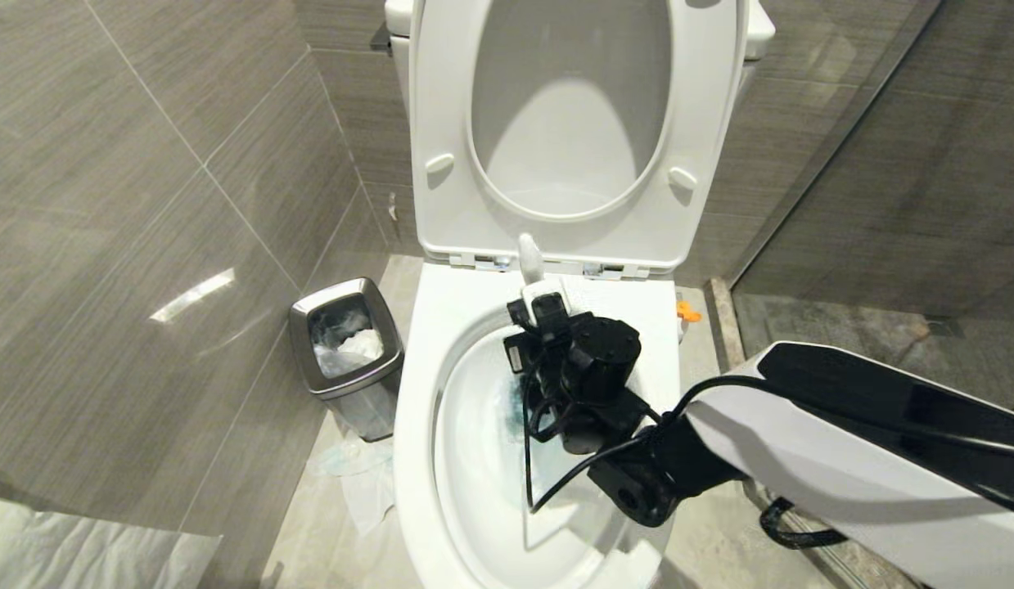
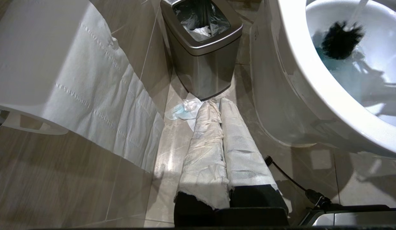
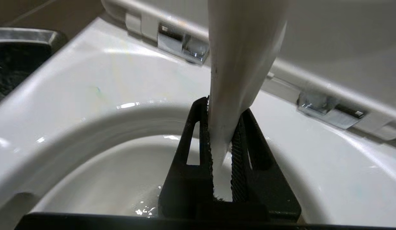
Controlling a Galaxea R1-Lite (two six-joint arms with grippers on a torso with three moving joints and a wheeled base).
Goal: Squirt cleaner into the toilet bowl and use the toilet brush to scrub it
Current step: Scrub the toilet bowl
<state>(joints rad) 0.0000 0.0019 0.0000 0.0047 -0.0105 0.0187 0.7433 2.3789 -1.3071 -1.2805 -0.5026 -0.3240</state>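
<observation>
The white toilet bowl (image 1: 412,425) stands with its seat and lid (image 1: 441,123) raised. My right gripper (image 1: 543,298) hangs over the back of the bowl, shut on the whitish handle of the toilet brush (image 1: 529,255). In the right wrist view the black fingers of the right gripper (image 3: 221,127) pinch the handle (image 3: 242,57) above the bowl's rim (image 3: 89,86). The dark brush head (image 2: 341,40) sits inside the bowl (image 2: 313,86) against turquoise cleaner (image 2: 332,65). The cleaner tints the water (image 1: 511,409). My left gripper (image 2: 221,105), wrapped in white paper, is shut and points at the floor left of the toilet.
A square steel waste bin (image 1: 347,343) (image 2: 201,41) stands left of the toilet. Crumpled tissue (image 1: 359,474) (image 2: 185,110) lies on the floor by it. A toilet paper roll (image 2: 57,64) hangs on the left wall. A glass partition (image 1: 842,147) closes the right side.
</observation>
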